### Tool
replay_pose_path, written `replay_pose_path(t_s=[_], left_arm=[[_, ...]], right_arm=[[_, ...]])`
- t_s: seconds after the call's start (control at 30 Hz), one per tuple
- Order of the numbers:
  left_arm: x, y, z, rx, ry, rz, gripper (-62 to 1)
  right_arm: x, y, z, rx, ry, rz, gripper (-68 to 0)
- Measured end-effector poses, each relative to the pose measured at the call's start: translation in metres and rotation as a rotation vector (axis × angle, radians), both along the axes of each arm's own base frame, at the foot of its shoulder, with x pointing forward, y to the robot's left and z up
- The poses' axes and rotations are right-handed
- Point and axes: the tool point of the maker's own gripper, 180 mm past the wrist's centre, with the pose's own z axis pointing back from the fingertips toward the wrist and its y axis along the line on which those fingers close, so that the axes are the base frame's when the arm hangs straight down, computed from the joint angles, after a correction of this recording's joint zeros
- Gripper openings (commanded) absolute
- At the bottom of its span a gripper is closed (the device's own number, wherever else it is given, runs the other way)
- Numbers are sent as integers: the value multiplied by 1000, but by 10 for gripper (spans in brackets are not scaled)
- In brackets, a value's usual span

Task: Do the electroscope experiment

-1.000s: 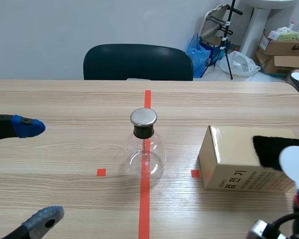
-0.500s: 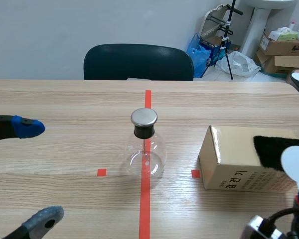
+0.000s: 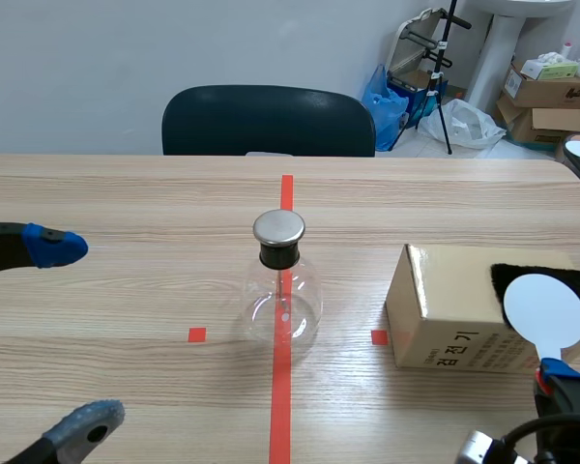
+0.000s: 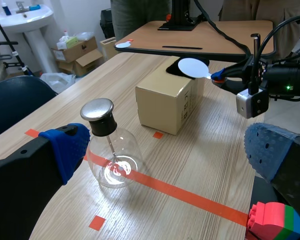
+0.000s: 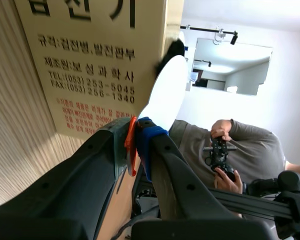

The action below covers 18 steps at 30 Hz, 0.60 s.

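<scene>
Scene view: round glass flask (image 3: pixel 281 295); right hand (image 3: pixel 558 374) pinches flat white disc (image 3: pixel 544 307).

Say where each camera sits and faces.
Scene: between the arms, facing forward at flask and box; left gripper and right gripper at the sides.
Left wrist: on the left arm, facing flask, box and right gripper; own gripper open.
Right wrist: on the right arm, against the box; own gripper shut on the disc.
Shared: all three show box and disc.
</scene>
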Motion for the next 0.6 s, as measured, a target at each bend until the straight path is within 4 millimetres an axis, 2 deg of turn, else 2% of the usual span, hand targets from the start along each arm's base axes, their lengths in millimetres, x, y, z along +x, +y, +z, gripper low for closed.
replay_pose_path(t_s=[0.1,0.6], left_arm=[[0,0,0,0,0,0,14],[0,0,0,0,0,0,14]], right_arm=[[0,-12,1,-15,-4,-65,-666],[0,-8,1,-8,-4,-44,-666]])
